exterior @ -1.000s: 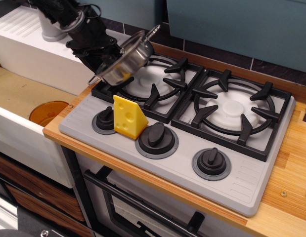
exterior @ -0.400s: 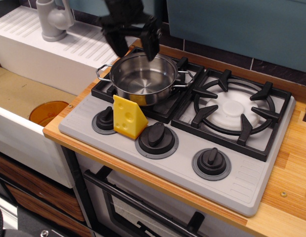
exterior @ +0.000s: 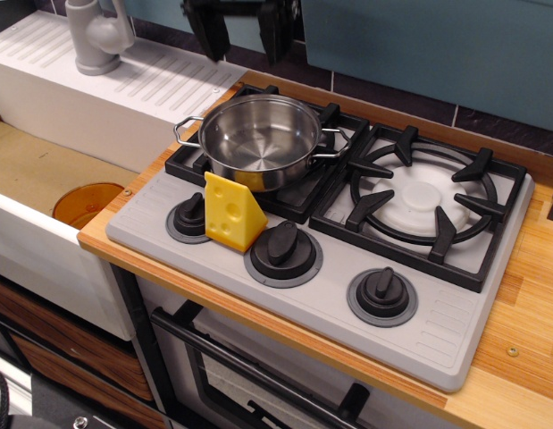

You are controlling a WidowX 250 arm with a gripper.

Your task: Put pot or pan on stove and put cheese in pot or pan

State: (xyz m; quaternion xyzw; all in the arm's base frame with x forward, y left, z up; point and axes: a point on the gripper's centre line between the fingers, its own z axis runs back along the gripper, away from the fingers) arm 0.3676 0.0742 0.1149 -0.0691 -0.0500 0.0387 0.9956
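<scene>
Stove: light grey two-burner cooktop on a wooden counter; black grates, white burner discs, three black knobs along the near edge. Right burner bare.

Sink unit: white, left of the stove, with ribbed drainboard and a grey tap at the far left; tap top cut off by the frame. An orange round item lies in the basin, partly hidden by the basin wall; identity unclear.

Pot: shiny steel, two wire loop handles, sitting upright and empty on the left burner grate, roughly centred, so the first half of the task appears done.

Gripper: black, above and behind the pot at the top edge, clear of it; two fingers hang spread apart with nothing between them, apparently having let the pot go. Wrist and arm cut off by the frame.

Cheese: yellow holed wedge standing on the stove's front panel, between the left knob and middle knob, just near of the pot, partly covering the left knob's ring. Judged next: fetch it and drop it in the pot.
</scene>
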